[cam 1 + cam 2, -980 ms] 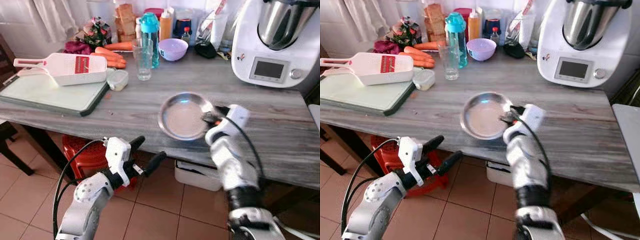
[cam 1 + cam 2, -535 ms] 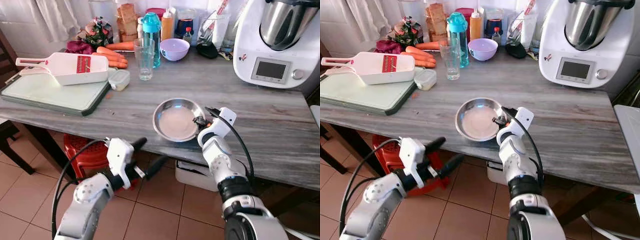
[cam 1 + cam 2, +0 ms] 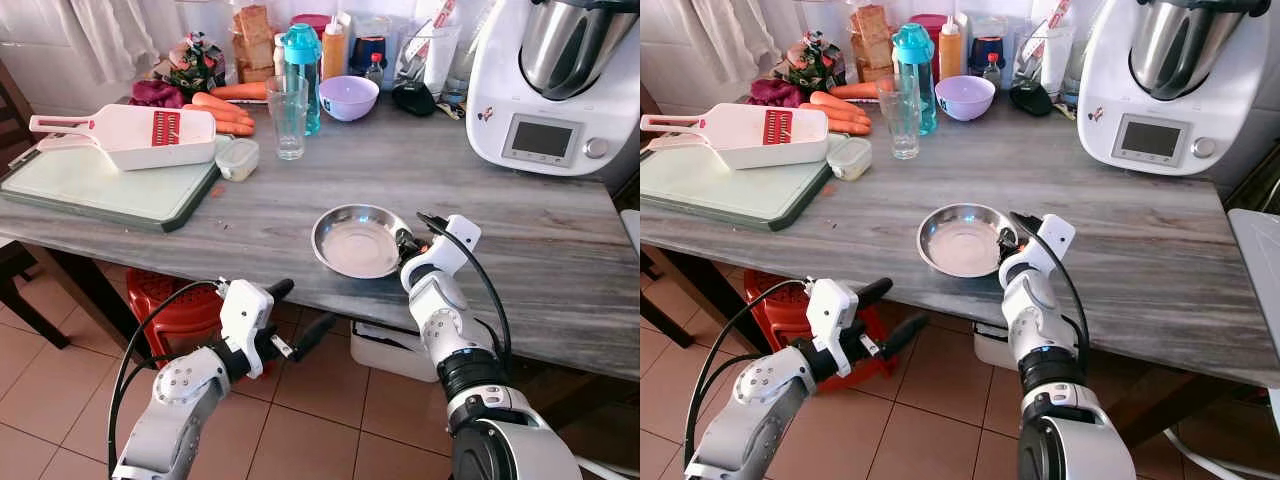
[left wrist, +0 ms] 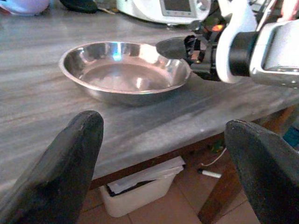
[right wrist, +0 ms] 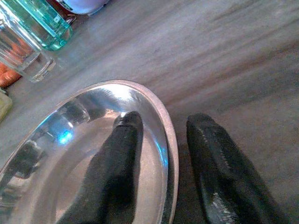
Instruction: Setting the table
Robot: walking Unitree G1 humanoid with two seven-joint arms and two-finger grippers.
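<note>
**Right wrist view: fingers astride the bowl's rim**

Right wrist view gives me what the head cameras cannot: the right gripper [image 5: 161,163] has one black finger inside the steel bowl [image 5: 84,154] and the other outside on the wood, with the rim running between them. There is a visible gap between the outer finger and the rim, so I read the fingers as parted around the edge, not clamped on it. I also see the base of a drinking glass [image 5: 21,56] and a teal bottle [image 5: 39,23] beyond the bowl.

From the left eye view I get the layout instead. The bowl sits flat on the grey wooden table [image 3: 560,250], near its front edge and about mid-width. My right arm comes up from below the table edge, forearm nearly vertical, wrist bent forward so the gripper meets the bowl's right-hand side. Farther back stand a purple bowl [image 3: 348,97], carrots [image 3: 222,112], a white slicer [image 3: 130,135] on a cutting board [image 3: 110,190], and a white kitchen machine [image 3: 555,85] at the right.

My left arm is held low in front of the table, elbow bent, about level with the tabletop and over the tiled floor. The left gripper [image 3: 298,312] points toward the table with its fingers spread wide, holding nothing. The left wrist view looks between those two fingers [image 4: 70,158] across the table edge at the bowl, side-on, with the right gripper against its right-hand rim.
</note>
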